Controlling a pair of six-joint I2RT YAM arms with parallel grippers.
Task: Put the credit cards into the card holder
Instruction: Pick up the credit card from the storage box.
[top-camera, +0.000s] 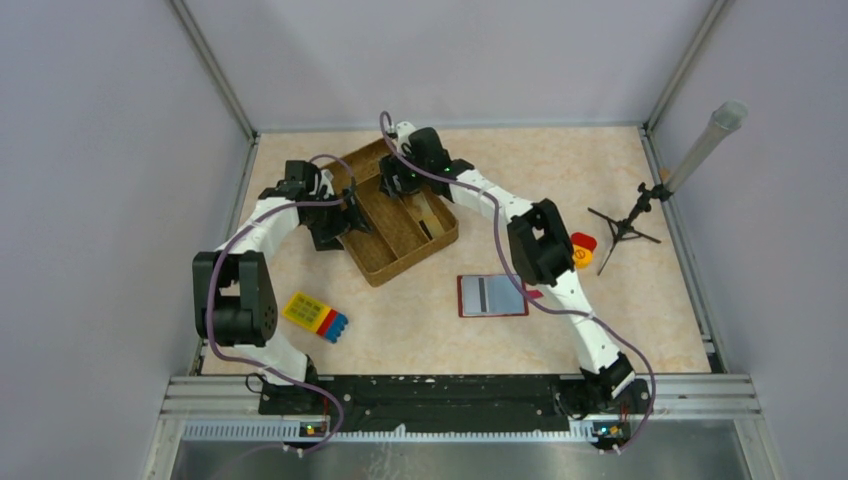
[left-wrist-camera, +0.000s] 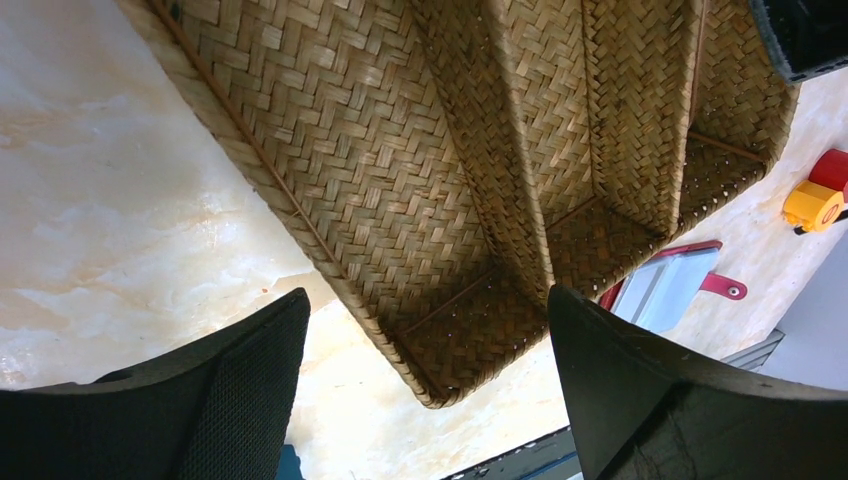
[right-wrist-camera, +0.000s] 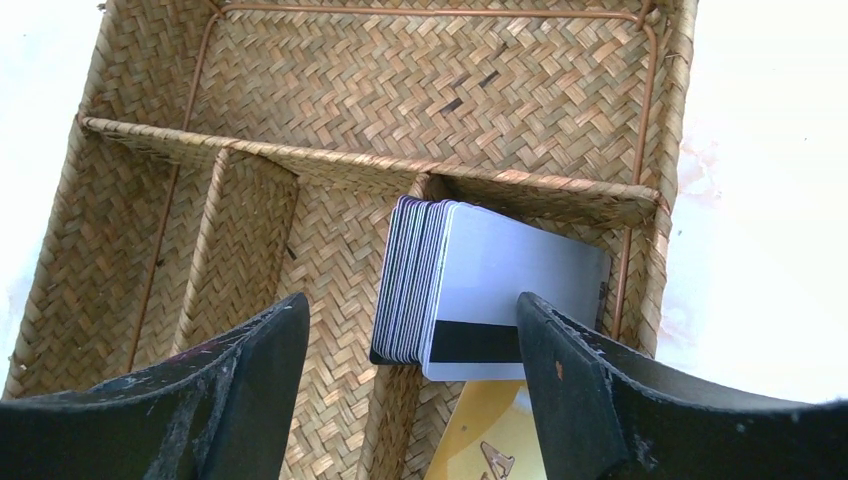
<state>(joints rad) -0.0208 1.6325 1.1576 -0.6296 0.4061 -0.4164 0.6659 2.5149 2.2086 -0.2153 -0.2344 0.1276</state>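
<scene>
the right gripper (right-wrist-camera: 408, 302), spread, hangs over the credit cards (right-wrist-camera: 505, 285) stacked on edge in a compartment of the woven basket; the left gripper (left-wrist-camera: 428, 295), also spread, sits beside its outer wall

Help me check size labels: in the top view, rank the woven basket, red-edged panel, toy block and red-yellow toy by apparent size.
1. basket
2. red-edged panel
3. toy block
4. red-yellow toy, though the right arm partly hides it

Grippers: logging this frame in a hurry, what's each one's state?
Left gripper: open, empty, by the basket.
Right gripper: open, empty, over the credit cards.
</scene>
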